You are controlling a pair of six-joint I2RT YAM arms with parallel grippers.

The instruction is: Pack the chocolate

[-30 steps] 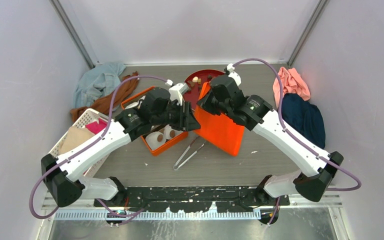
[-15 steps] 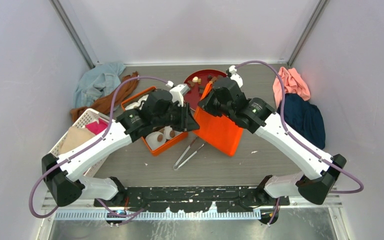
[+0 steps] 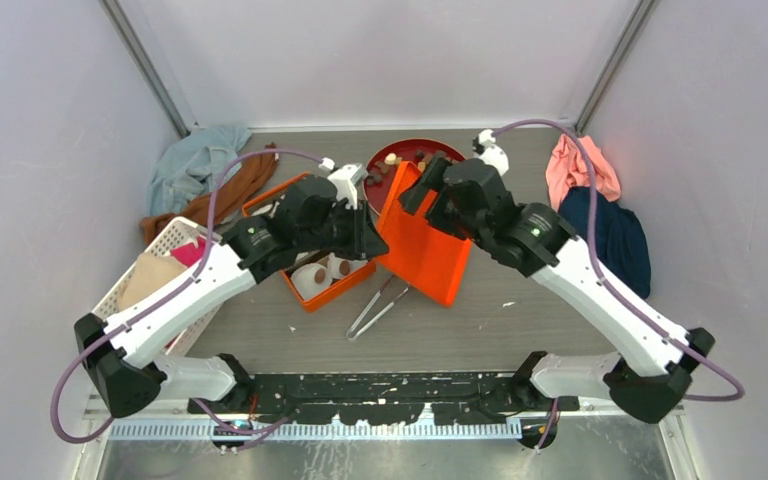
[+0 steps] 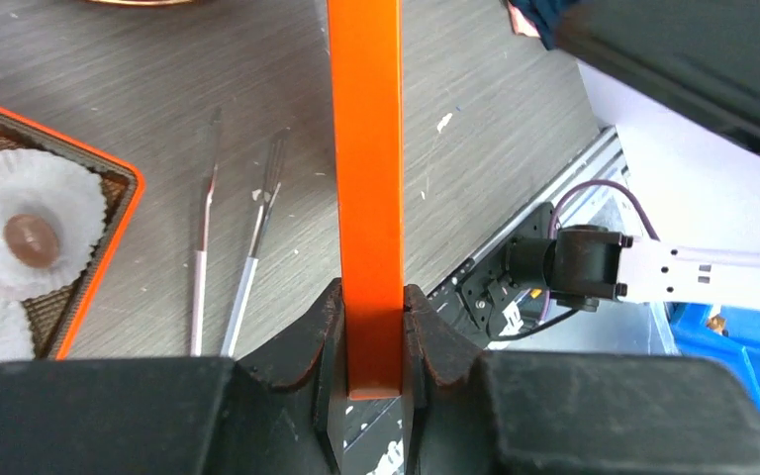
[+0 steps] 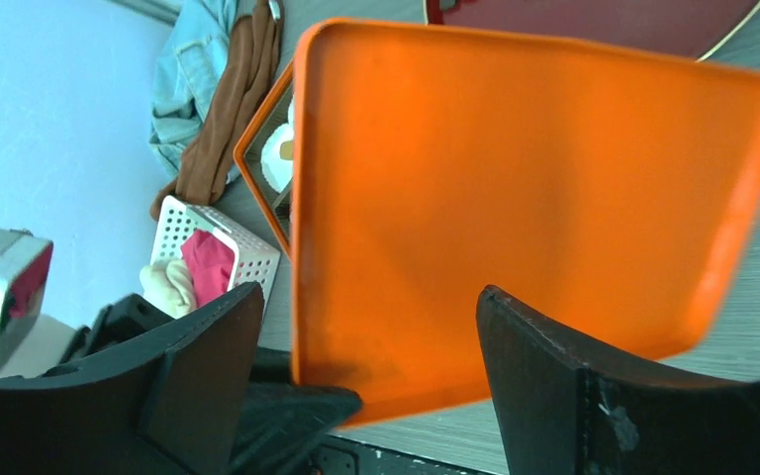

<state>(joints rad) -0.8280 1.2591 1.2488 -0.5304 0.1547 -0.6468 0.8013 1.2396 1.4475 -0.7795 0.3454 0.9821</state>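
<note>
The orange lid (image 3: 425, 245) stands tilted on edge between the two arms. My left gripper (image 3: 372, 243) is shut on the lid's left edge, and in the left wrist view the lid's rim (image 4: 366, 148) is pinched between the jaws of that gripper (image 4: 373, 302). Just off the lid's upper corner, my right gripper (image 3: 422, 185) is open; in the right wrist view its fingers stand wide in front of the lid (image 5: 515, 198), not touching it. Chocolate (image 3: 320, 274) sits in white paper cups in the orange box (image 3: 312, 303). More chocolate (image 3: 392, 160) lies on the red plate (image 3: 378, 190).
Metal tweezers (image 3: 375, 305) lie on the table below the lid. A white basket (image 3: 165, 250) with cloths stands at the left, with blue and brown clothes (image 3: 200, 170) behind it. Pink and dark blue clothes (image 3: 600, 210) are piled at the right.
My left gripper shut on the lid's edge. My right gripper let go of the lid, opened wide and drew back to the right. The lid moved only a little and stayed tilted.
</note>
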